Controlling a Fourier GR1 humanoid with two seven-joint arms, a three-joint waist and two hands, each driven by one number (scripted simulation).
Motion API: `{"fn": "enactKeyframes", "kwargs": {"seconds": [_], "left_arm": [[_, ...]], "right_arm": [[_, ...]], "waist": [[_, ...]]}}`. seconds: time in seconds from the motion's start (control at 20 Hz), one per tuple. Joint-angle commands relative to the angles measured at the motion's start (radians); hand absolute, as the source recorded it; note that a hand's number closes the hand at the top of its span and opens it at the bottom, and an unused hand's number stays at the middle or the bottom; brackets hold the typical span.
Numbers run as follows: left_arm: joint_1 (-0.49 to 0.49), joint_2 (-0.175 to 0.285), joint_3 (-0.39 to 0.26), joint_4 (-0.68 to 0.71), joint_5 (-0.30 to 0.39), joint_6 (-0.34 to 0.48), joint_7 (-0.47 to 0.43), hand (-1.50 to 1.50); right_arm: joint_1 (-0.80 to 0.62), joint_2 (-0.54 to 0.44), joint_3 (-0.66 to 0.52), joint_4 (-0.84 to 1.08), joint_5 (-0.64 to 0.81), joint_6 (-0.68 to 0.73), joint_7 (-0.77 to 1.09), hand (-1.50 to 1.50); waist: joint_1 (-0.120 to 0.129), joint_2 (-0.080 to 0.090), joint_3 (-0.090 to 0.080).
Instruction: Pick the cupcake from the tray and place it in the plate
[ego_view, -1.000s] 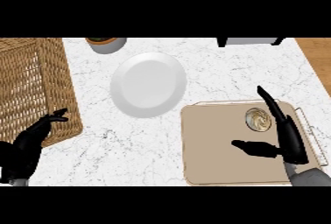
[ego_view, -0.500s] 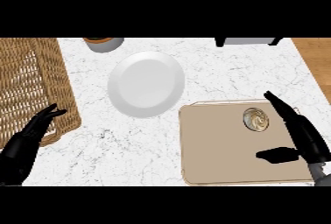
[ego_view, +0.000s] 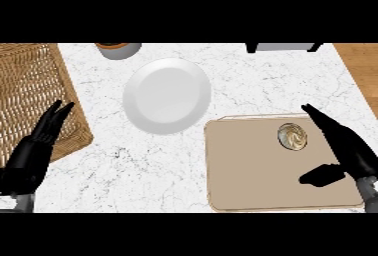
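A small cupcake (ego_view: 292, 136) with swirled tan frosting sits on the beige tray (ego_view: 251, 170), near its far right corner. The white plate (ego_view: 167, 95) lies on the marble counter, up and left of the tray, with nothing on it. My right hand (ego_view: 348, 152) hovers over the tray's right edge, open, its fingers straight and pointing away just right of the cupcake, thumb spread toward the tray's middle. It is not touching the cupcake. My left hand (ego_view: 33, 152) rests open at the lower left, over the basket's edge.
A large wicker basket (ego_view: 29, 95) fills the left side. A grey cup with a brown rim (ego_view: 118, 49) stands at the back left of the plate. A dark object (ego_view: 284, 47) sits at the back right. Wooden floor shows beyond the counter's right edge.
My right hand has drawn back toward the lower right, off the cupcake's near side to the tray's right edge. The left hand has shifted slightly toward the back. The cupcake has not moved.
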Motion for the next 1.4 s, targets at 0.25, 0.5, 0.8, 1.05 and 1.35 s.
{"fn": "enactKeyframes", "kwargs": {"seconds": [0.25,0.5,0.8,1.05,1.35], "left_arm": [[-0.051,-0.075,-0.053,0.146,-0.031,-0.018,0.026,0.0],[-0.065,-0.09,-0.042,0.177,-0.035,-0.032,0.016,0.0],[-0.061,-0.105,-0.045,0.161,-0.053,-0.031,0.019,0.0],[-0.079,-0.098,-0.027,0.157,-0.047,-0.05,0.043,0.0],[-0.071,-0.111,-0.014,0.196,-0.056,-0.062,0.005,0.0]], "right_arm": [[-0.119,0.008,0.013,0.031,0.037,0.156,0.175,-1.5],[-0.064,0.079,0.041,0.113,0.096,0.093,0.114,-1.5],[-0.118,0.136,0.059,0.23,0.177,0.079,0.121,-1.5],[-0.132,0.169,0.038,0.325,0.188,0.074,0.088,-1.5],[-0.166,0.202,0.053,0.433,0.187,0.119,-0.066,1.5]], "waist": [[0.012,0.022,-0.023],[0.009,0.022,-0.021],[0.021,0.024,-0.021],[0.019,0.023,-0.02],[0.025,0.028,-0.02]]}}
